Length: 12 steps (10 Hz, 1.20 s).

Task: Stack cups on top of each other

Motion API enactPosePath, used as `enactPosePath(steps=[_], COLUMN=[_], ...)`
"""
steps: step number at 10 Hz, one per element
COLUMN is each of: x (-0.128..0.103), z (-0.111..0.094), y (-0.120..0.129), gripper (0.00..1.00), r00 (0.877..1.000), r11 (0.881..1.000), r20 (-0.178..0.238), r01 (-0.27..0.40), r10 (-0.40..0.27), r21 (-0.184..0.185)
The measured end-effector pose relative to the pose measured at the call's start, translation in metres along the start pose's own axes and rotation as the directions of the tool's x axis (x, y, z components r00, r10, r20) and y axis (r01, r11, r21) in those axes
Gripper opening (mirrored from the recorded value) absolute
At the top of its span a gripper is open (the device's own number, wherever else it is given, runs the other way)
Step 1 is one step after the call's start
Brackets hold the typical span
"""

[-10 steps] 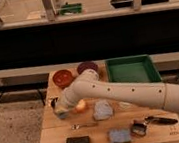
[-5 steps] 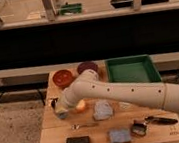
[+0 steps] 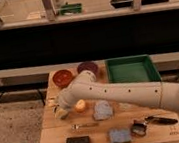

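- Wooden table (image 3: 53, 142), dim room behind.
- Gripper (image 3: 60, 111) sits low at the left edge, beside the orange-yellow cup (image 3: 80, 105); jaw state: cannot tell.
- Likely reaching; next, carry it onto the pale blue cup (image 3: 102, 109).

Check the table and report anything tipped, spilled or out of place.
Nothing stands out. The gripper is at the table's left edge beside the orange-yellow cup; the pale blue cup sits just right of it, unstacked.

The wooden table (image 3: 55, 137) carries a green tray (image 3: 131, 69), with a purple bowl (image 3: 87, 67) and red bowl (image 3: 62, 77) to its left. The gripper (image 3: 60, 111) hangs beside an orange-yellow cup (image 3: 80, 105), well left of the tray.
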Motion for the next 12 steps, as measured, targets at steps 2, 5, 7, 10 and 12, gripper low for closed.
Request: enactPosePath(steps=[2, 5, 7, 10, 12], x=[-0.002, -0.004, 0.002, 0.009, 0.017], z=[0.003, -0.002, -0.015, -0.019, -0.033], y=[-0.003, -0.005, -0.001, 0.012, 0.013], gripper=[0.80, 0.80, 0.80, 0.80, 0.80], r00=[1.000, 1.000, 1.000, 0.999, 0.999], r11=[1.000, 0.999, 0.998, 0.998, 0.996], r20=[-0.004, -0.018, -0.027, -0.030, -0.031], r01=[0.001, 0.001, -0.007, -0.028, -0.037], r10=[-0.001, 0.000, 0.009, 0.030, 0.039], r21=[0.019, 0.045, 0.062, 0.061, 0.081])
